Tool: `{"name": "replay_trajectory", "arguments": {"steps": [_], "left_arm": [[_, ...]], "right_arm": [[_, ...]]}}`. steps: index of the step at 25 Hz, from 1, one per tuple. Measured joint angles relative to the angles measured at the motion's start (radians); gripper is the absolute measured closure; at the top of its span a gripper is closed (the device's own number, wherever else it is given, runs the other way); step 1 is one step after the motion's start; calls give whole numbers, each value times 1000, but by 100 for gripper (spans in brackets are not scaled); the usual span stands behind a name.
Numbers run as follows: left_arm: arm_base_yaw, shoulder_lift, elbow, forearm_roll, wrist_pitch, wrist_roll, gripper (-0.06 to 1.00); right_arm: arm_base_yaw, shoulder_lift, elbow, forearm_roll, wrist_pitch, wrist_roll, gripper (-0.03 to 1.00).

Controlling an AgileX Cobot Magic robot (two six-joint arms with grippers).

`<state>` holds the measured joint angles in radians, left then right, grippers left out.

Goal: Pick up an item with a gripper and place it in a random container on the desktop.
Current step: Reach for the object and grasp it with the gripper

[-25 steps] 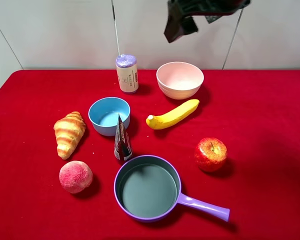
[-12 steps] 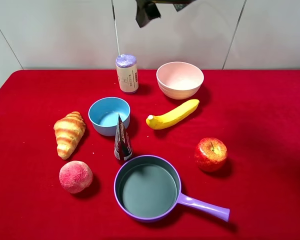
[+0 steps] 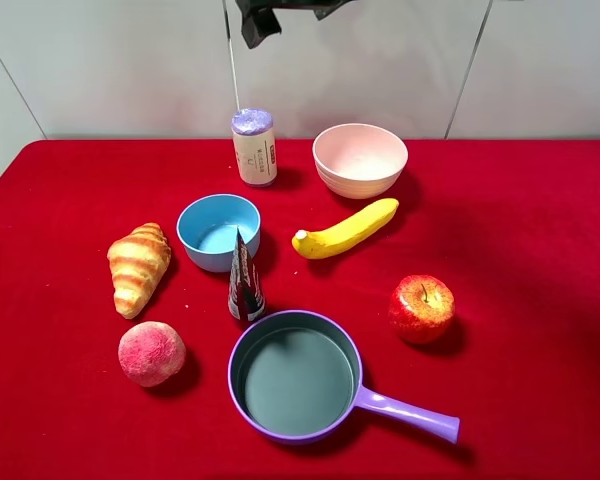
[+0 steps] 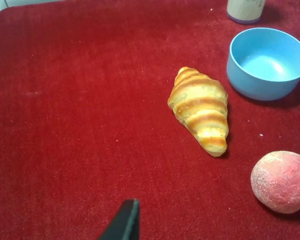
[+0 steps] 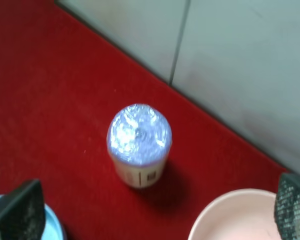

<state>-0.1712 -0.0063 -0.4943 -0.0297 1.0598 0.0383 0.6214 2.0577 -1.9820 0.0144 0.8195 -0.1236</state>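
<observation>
The item, a small upright roll (image 3: 254,147) with a crinkled lavender top and beige label, stands at the back of the red desktop (image 3: 540,230), left of the pink bowl. My right gripper (image 3: 260,18) hangs high above it at the top edge of the exterior view. In the right wrist view the roll (image 5: 139,142) is seen from above, and the right gripper (image 5: 156,202) is open and empty, one finger on each side. The lavender pan (image 3: 298,382) with its long handle sits at the front. In the left wrist view only one fingertip (image 4: 125,222) of my left gripper shows.
A blue bowl (image 3: 218,231), a pink bowl (image 3: 359,158), a banana (image 3: 346,229), an apple (image 3: 421,308), a croissant (image 3: 138,266), a peach (image 3: 151,353) and a dark cone packet (image 3: 244,280) stand around the pan. A grey wall backs the table.
My right gripper has moved left along the top of the exterior view, from above the pink bowl to above the roll. Nothing on the table has moved.
</observation>
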Motion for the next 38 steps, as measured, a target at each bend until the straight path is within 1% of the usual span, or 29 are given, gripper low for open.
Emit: {"name": "replay_trajectory", "arguments": {"steps": [19,30,38], "left_arm": [[0,0,0,0,0,0,-4],[0,0,0,0,0,0,-4],[0,0,0,0,0,0,-4]], "right_arm": [[0,168,-12,16,-282,0,27],[0,261,-12,31,-387,0,27],[0,306,-12,35,-429,0,27]]}}
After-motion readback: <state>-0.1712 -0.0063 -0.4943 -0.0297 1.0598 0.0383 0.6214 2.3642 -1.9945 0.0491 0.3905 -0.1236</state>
